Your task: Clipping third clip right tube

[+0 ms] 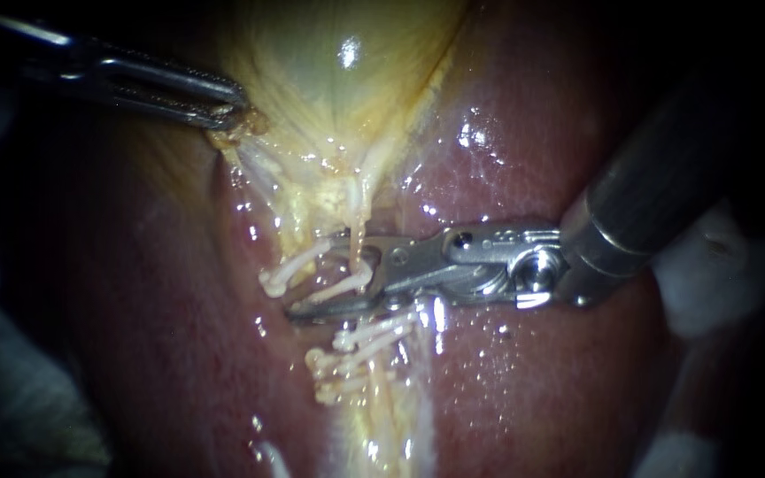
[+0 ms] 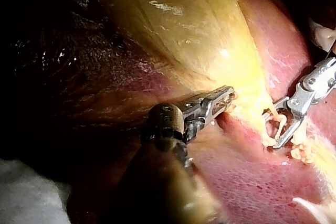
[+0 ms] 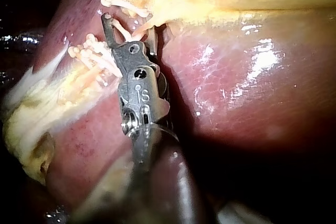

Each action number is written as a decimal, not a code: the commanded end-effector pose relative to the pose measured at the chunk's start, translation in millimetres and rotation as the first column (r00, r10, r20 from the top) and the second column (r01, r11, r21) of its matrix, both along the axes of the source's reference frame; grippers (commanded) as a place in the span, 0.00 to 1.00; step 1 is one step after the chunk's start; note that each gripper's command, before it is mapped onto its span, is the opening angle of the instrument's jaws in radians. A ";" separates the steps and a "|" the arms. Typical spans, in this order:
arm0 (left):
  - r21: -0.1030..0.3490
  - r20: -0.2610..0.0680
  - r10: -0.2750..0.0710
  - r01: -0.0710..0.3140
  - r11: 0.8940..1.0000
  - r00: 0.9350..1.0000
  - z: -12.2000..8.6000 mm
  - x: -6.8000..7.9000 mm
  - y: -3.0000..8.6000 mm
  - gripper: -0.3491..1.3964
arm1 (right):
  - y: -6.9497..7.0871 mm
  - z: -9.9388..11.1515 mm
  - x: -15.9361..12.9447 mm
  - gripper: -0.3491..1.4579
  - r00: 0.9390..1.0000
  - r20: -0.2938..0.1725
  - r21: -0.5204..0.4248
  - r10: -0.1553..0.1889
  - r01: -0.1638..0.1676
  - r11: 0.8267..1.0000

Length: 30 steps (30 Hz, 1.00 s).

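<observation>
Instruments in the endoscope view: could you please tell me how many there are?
2. The left instrument enters from the upper left, jaws shut on the gallbladder. The right instrument enters from the right, jaws holding a white clip.

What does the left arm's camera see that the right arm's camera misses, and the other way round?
Only the left wrist view shows the left instrument, gripping the gallbladder. Only the right wrist view shows the right instrument's shaft close up. Both show the right instrument's tip holding a clip at a tube, more clips nearby, and the liver.
</observation>
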State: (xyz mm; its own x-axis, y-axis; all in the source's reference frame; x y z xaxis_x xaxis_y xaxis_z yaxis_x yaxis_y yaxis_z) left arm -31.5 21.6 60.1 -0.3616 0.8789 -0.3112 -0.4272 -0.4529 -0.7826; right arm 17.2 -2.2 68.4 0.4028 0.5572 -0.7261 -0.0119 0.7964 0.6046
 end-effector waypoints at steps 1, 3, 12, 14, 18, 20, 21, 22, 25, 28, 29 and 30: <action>0.000 0.000 0.000 0.000 1.000 1.000 0.0 0.0 0.0 0.00 | 0.1 0.0 -0.1 0.44 1.000 0.002 -0.001 0.004 -0.004 1.000; 0.000 0.000 0.000 0.000 1.000 1.000 0.0 0.0 0.0 0.00 | 0.4 0.0 -0.3 0.44 1.000 0.009 -0.003 0.011 -0.011 1.000; 0.000 0.000 0.000 0.000 1.000 1.000 0.0 0.0 0.0 0.00 | 2.5 -0.5 -2.4 0.44 0.999 0.026 -0.001 0.031 -0.031 1.000; 0.000 0.000 0.000 0.000 1.000 1.000 0.0 0.0 0.0 0.00 | 2.8 -0.6 -3.0 0.44 0.999 0.026 0.001 0.032 -0.032 0.999; 0.000 0.000 0.000 0.000 1.000 1.000 0.0 0.0 0.0 0.00 | 3.3 -0.8 -3.9 0.44 0.999 0.026 0.003 0.034 -0.034 0.999; 0.000 0.000 0.000 0.000 1.000 1.000 0.0 0.0 0.0 0.00 | 3.7 -1.0 -4.4 0.44 0.999 0.028 0.003 0.039 -0.039 0.999; 0.000 0.000 0.000 0.000 1.000 1.000 0.0 0.0 0.0 0.00 | 3.9 -1.1 -4.7 0.44 0.999 0.028 0.005 0.040 -0.040 0.999; 0.000 0.000 0.000 0.000 1.000 1.000 0.0 0.0 0.0 0.00 | 4.2 -1.1 -5.0 0.44 0.999 0.031 0.004 0.045 -0.045 0.999; 0.000 0.000 0.000 0.000 1.000 1.000 0.0 0.0 0.0 0.00 | 4.8 -1.2 -6.0 0.44 0.998 0.033 0.006 0.044 -0.044 0.999; 0.000 0.000 0.000 0.000 1.000 1.000 0.0 0.0 0.0 0.00 | 5.0 -1.1 -6.9 0.44 0.998 0.038 0.006 0.042 -0.042 0.999; 0.000 0.000 0.000 0.000 1.000 1.000 0.0 0.0 0.0 0.00 | 5.0 -1.1 -7.2 0.44 0.998 0.040 0.005 0.040 -0.040 0.999; 0.000 0.000 0.000 0.000 1.000 1.000 0.0 0.0 0.0 0.00 | 5.1 -1.0 -7.3 0.44 0.998 0.042 0.005 0.038 -0.038 0.999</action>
State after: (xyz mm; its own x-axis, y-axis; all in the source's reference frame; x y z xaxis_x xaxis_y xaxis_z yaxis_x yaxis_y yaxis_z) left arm -31.5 21.6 60.1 -0.3615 0.8788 -0.3116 -0.4268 -0.4530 -0.7827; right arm 9.7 2.9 67.4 0.4113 0.5775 -0.7053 -0.0686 0.7911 0.6078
